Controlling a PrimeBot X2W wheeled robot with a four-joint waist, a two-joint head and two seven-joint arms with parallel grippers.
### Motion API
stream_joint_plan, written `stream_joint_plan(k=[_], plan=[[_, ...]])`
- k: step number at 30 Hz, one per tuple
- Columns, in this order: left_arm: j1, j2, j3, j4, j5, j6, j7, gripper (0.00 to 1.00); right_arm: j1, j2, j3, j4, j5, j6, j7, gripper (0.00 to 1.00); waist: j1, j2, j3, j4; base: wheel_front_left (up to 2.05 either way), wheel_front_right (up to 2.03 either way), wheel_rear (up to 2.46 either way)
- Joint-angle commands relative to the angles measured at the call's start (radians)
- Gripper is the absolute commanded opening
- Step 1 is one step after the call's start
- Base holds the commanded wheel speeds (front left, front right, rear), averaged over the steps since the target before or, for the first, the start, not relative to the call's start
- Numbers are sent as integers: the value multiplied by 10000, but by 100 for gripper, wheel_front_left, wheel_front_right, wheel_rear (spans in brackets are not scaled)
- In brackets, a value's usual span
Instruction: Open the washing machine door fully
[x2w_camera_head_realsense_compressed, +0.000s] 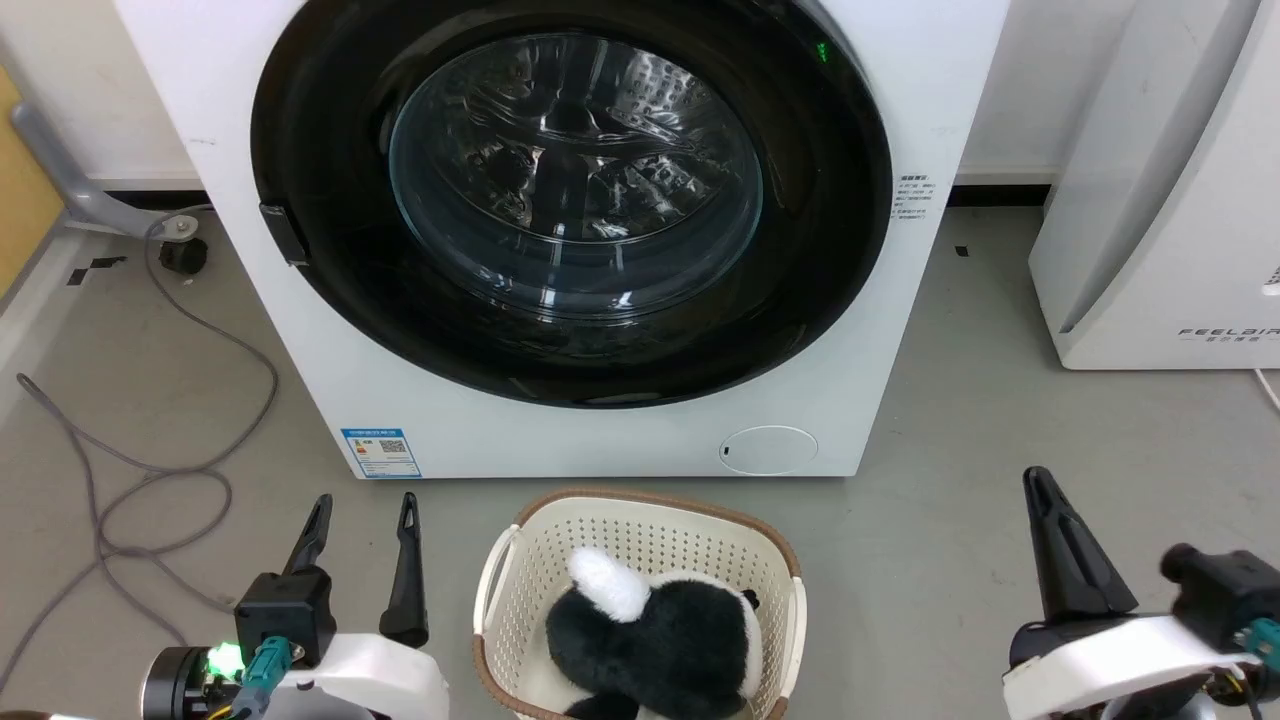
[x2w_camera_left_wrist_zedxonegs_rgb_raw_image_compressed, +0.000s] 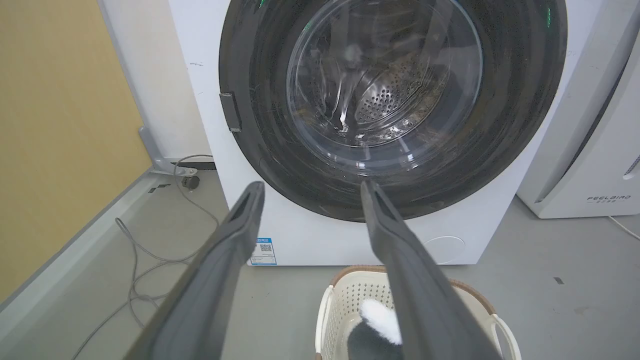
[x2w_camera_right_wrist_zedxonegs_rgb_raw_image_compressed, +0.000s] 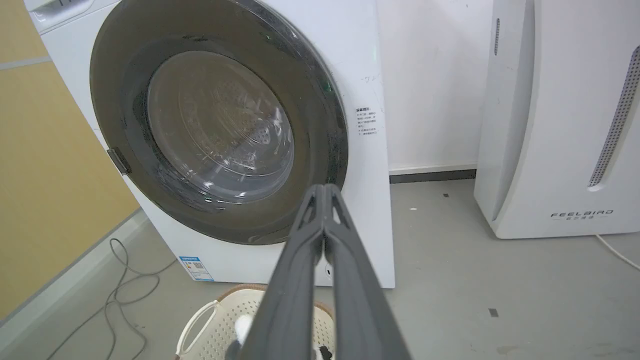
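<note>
Standing well beyond both jaws — door (x2w_camera_head_realsense_compressed: 570, 200)

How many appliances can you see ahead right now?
2. The washing machine stands straight ahead, its door shut. A slanted white unit stands on the floor to the right of it. More may sit beyond the frame.

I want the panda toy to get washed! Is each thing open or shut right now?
washing machine door: shut, flat against the machine.
left gripper: open, empty.
right gripper: shut, empty.
basket: holds a plush toy.
</note>
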Motion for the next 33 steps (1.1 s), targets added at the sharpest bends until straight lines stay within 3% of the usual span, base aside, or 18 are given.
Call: stream_joint_plan(k=[1,4,5,13,33], plan=[[-54,-3,-12,-37,-22,77,-116,100,-18,4,-29,45,686,4,-113,0,0,0,1,3,0,0,0],[-56,-4,-2,-44,-29,103,-176,100,-53,4,-50,135,1715,4,-174,0,0,0,1,7,0,0,0],[-64,-4,6,-47,-33,120,-237,100,-95,4,-66,244,2888,4,-235,0,0,0,4,21,0,0,0],[-100,-6,34,-85,-49,161,-399,100,-296,5,-179,354,5652,5,-370,0,0,0,68,107,0,0,0],[-793,-9,172,-246,-105,120,-804,100,-2706,-145,-1579,2029,8531,6,136,0,0,0,1162,584,0,0,0]])
